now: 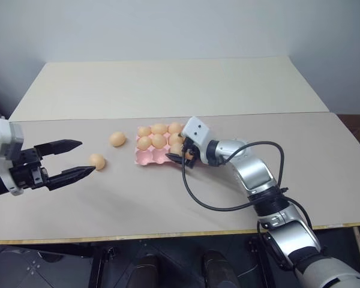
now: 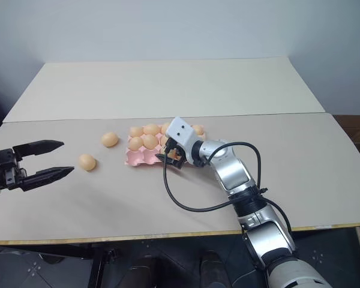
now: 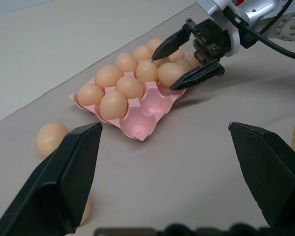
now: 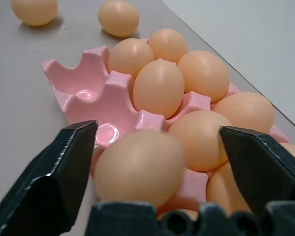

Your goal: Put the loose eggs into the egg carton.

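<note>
The pink egg carton [image 1: 151,158] lies mid-table with several tan eggs in its cups; two near-left cups [image 4: 96,105] are bare. My right gripper [image 1: 184,153] is open over the carton's near right part. An egg [image 4: 140,167] sits in a cup between its fingers with a gap on each side. Two loose eggs lie left of the carton, one [image 1: 117,139] close to it and one [image 1: 96,161] farther left. My left gripper [image 1: 87,156] hovers open at the left, its lower fingertip just beside that farther egg.
The table is two beige boards joined by a seam [image 1: 78,119] across the middle. A black cable [image 1: 198,201] loops from my right arm down over the tabletop near the front edge [image 1: 168,235].
</note>
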Robot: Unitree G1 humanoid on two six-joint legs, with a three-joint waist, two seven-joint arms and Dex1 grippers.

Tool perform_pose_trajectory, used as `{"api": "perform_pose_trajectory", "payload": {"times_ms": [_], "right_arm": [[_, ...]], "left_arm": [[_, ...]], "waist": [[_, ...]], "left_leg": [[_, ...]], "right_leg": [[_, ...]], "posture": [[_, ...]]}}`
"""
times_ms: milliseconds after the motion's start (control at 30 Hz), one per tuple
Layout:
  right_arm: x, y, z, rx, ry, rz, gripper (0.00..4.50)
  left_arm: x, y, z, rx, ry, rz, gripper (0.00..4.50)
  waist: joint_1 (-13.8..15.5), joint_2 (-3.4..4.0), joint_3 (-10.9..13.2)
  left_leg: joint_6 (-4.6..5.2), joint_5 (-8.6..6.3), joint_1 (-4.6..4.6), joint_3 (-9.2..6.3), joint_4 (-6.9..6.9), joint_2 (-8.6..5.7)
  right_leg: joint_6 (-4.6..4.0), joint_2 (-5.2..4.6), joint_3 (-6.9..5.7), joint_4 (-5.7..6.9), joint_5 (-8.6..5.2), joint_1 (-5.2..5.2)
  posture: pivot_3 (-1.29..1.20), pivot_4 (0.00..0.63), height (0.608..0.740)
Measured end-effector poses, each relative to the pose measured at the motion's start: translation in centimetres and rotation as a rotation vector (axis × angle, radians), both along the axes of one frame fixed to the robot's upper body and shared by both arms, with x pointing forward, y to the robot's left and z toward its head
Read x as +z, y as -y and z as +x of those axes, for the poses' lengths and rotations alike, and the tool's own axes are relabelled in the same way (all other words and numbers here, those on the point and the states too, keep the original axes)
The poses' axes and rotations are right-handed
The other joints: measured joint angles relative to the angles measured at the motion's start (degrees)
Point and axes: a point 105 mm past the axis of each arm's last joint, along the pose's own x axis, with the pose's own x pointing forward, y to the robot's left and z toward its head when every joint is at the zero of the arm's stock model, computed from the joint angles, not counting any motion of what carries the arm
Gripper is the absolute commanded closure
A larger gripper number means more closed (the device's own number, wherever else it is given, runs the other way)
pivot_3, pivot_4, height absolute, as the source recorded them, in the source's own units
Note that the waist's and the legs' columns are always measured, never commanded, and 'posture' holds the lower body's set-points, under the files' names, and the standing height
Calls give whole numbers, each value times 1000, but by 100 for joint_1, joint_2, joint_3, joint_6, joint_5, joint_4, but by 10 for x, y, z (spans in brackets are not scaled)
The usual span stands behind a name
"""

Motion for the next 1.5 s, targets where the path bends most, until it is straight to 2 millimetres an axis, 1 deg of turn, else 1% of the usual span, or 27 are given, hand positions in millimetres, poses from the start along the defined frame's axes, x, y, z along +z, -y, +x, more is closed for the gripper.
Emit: {"api": "perform_pose_trajectory", "payload": {"times_ms": [67, 133, 233, 267, 300, 333, 367, 400, 467, 533, 600, 667, 800, 933, 1033, 1067, 1100, 1167, 1233, 1333, 1400, 1500], "right_arm": [[10, 1, -2, 2, 21, 23, 25], [29, 9, -7, -1, 69, 52, 25], [64, 33, -22, -4, 134, 112, 25], [71, 44, -29, -1, 142, 125, 25], [75, 58, -38, -1, 148, 123, 25], [76, 70, -45, -2, 142, 117, 25], [74, 88, -54, -2, 125, 103, 25], [71, 104, -63, -2, 101, 94, 25], [68, 130, -78, -8, 61, 88, 25], [68, 143, -89, -5, 46, 73, 25], [62, 152, -97, -10, 17, 52, 25], [56, 155, -99, -16, -9, 52, 25], [58, 155, -97, -25, -4, 67, 25], [59, 159, -95, -44, -8, 61, 25], [60, 156, -96, -32, -8, 75, 25], [61, 155, -96, -31, -5, 79, 25], [61, 154, -96, -28, -6, 80, 25], [61, 153, -95, -34, 1, 85, 25], [63, 149, -97, -28, 13, 89, 25], [66, 146, -100, -17, 25, 100, 25], [66, 144, -100, -16, 30, 100, 25], [65, 145, -100, -27, 28, 102, 25]], "left_arm": [[0, 0, 0, 0, 1, 0, 0], [1, 0, 0, -1, 4, -1, 0], [1, -1, 1, 1, 4, -3, 0], [1, -1, 1, 5, 3, -5, 0], [0, -3, 1, 11, 0, -4, 0], [-1, -4, 1, 18, -4, -2, 0], [-4, -6, 1, 24, -15, -1, 0], [-8, -10, -1, 39, -34, 0, 0], [-17, -19, -3, 79, -72, -4, 0], [-19, -21, -4, 89, -77, -9, 0], [-18, -24, -7, 104, -71, -13, 0], [-21, -23, -8, 121, -69, -10, 0], [-26, -21, 0, 225, -61, 13, 0], [-37, -21, 20, 407, -100, 44, 0], [-44, -22, 44, 568, -141, 28, 0], [-48, -21, 56, 632, -156, 3, 0], [-50, -21, 58, 648, -163, 0, 0], [-57, -12, 72, 718, -198, -83, 0], [-64, -1, 80, 748, -240, -126, 0], [-75, 12, 88, 810, -287, -141, 0], [-78, 18, 93, 852, -300, -151, 0], [-75, 23, 101, 926, -294, -159, 0]], "waist": [[1, 0, 0], [4, 0, 0], [52, 0, 0], [74, 0, 0], [107, 0, 0], [125, 0, 0], [149, 0, 0], [161, 0, 0], [156, -1, 0], [113, -1, 0], [90, -2, 0], [85, -2, 0], [133, -3, -1], [182, -5, -2], [223, -7, -3], [236, -8, -4], [243, -13, -6], [259, -19, -9], [260, -22, -10], [274, -24, -11], [295, -26, -12], [303, -29, -13]], "left_leg": [[0, 0, -1, -1, 0, 0], [0, 0, -3, -1, -1, 0], [0, 0, -7, -4, -1, -1], [0, 0, -6, -4, -1, -1], [1, 0, -6, -4, -1, -1], [1, -1, -6, -3, -1, -1], [1, -1, -6, -2, -1, -2], [1, -1, -4, -1, -1, -2], [2, -1, -1, 1, -1, -2], [3, -1, 15, 5, -2, 1], [4, -3, 22, 9, -4, 5], [4, -3, 22, 12, -3, 5], [4, -3, 13, 9, -3, 4], [4, -3, 12, 7, -1, -3], [4, -2, 13, 5, 3, -7], [4, -2, 14, 5, 5, -9], [4, -2, 9, 5, 5, -9], [4, -2, -2, 6, 8, -10], [4, -2, -9, 5, 10, -10], [3, -2, -11, 5, 10, -11], [2, -1, -10, 4, 13, -11], [2, -1, -10, 5, 14, -13]], "right_leg": [[0, 0, 0, 0, 0, -1], [0, 0, 0, -2, 0, -2], [0, -1, -4, -8, 0, -1], [0, -1, -5, -9, 0, 1], [0, -2, -5, -10, 0, 3], [0, -2, -5, -11, 0, 4], [0, -4, -6, -13, 0, 6], [1, -5, -7, -13, 0, 10], [1, -4, -6, -11, 0, 12], [0, -2, -2, -8, 0, 23], [0, 2, 1, -9, 0, 27], [0, 1, 4, -9, 0, 27], [0, -1, 3, -12, 0, 24], [3, -7, 1, -12, 2, 27], [7, -8, -2, -10, 4, 29], [9, -9, -1, -11, 5, 30], [9, -9, -2, -11, 5, 26], [10, -11, 0, -12, 6, 16], [10, -11, 0, -11, 7, 11], [10, -11, 1, -10, 7, 10], [11, -11, 0, -9, 8, 12], [12, -11, 0, -11, 8, 15]], "posture": [[0, 150, 740], [0, 150, 740], [0, 150, 740], [0, 150, 740], [0, 150, 740], [0, 150, 740], [0, 150, 740], [0, 150, 740], [0, 150, 740], [0, 150, 740], [0, 150, 740], [0, 150, 740], [0, 150, 740], [0, 150, 740], [0, 150, 740], [0, 150, 740], [0, 150, 740], [0, 150, 740], [0, 150, 740], [0, 150, 740], [0, 150, 740], [0, 150, 740]]}}
